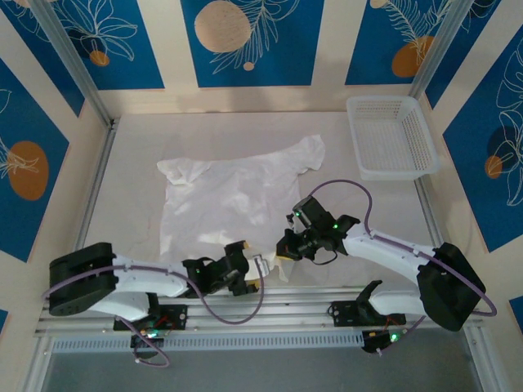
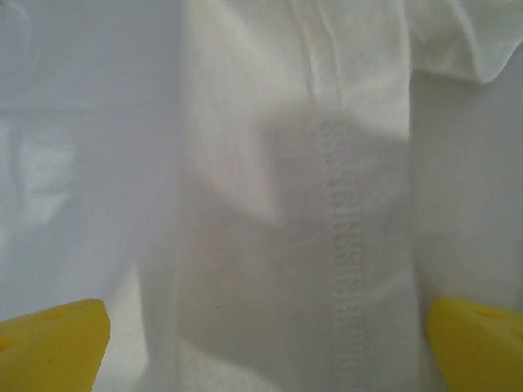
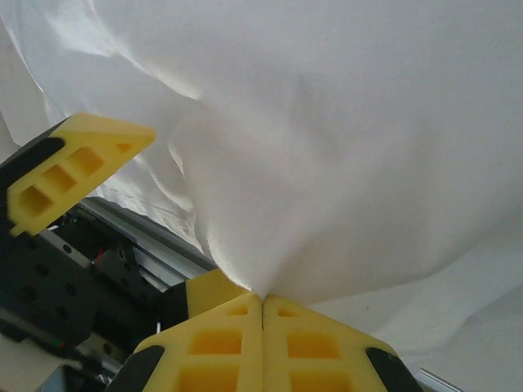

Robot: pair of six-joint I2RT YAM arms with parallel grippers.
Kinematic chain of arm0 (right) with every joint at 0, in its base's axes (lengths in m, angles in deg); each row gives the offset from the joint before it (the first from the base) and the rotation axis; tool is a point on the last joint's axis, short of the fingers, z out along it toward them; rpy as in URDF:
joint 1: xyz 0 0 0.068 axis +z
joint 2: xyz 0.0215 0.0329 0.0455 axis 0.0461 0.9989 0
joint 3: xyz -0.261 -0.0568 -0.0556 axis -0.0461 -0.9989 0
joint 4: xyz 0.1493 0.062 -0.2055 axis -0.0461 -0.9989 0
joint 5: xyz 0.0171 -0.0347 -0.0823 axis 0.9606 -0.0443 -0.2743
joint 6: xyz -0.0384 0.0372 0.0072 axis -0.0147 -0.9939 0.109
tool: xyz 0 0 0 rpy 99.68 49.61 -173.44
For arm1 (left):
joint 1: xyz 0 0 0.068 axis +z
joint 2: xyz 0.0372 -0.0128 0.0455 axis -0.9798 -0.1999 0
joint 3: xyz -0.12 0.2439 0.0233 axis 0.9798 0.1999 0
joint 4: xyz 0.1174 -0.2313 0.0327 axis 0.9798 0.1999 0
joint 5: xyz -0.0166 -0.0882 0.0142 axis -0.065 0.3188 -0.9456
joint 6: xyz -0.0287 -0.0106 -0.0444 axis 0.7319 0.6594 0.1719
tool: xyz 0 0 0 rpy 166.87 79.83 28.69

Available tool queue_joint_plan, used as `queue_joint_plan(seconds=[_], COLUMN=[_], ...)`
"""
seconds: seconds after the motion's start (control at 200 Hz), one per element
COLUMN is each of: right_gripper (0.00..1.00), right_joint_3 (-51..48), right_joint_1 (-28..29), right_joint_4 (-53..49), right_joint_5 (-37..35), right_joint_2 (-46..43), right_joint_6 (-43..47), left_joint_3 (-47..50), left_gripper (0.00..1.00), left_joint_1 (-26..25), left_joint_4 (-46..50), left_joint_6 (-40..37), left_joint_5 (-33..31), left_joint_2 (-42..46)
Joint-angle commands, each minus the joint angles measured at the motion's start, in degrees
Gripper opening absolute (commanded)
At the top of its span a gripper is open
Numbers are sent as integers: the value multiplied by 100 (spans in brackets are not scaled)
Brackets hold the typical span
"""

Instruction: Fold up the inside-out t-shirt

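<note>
Inside-out t-shirt (image 1: 229,200) lay spread and wrinkled mid-counter (image 1: 131,163) in our top view, near hem toward the arms. Left gripper (image 1: 260,273) and right gripper (image 1: 283,251) sat at that hem. White basket (image 1: 392,135) sat in the far right corner, apart from the shirt. Left wrist: we saw yellow fingertips (image 2: 49,343) spread wide, stitched seam between them, nothing clamped. Right wrist: we saw the jaws together, pinching a fold of shirt.

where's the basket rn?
Top view: the white lattice basket sits at the far right corner of the table, to the right of the t-shirt and apart from it.
</note>
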Motion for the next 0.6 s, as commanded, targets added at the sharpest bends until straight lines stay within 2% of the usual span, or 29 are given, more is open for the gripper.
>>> queue_joint_plan(seconds=[0.0,0.29,0.595], right_gripper=[0,0,0], right_joint_3=[-2,-26,32], right_joint_1=[-29,-38,-38], right_joint_4=[-124,-155,-97], right_joint_5=[125,90,160], right_joint_2=[16,-26,101], right_joint_6=[-41,-37,-21], left_joint_3=[-198,42,147], left_gripper=[99,93,76], left_joint_1=[22,26,35], left_joint_4=[-356,-428,-319], left_joint_6=[-140,26,122], left_joint_5=[-367,-309,-242], left_joint_2=[-156,422,656])
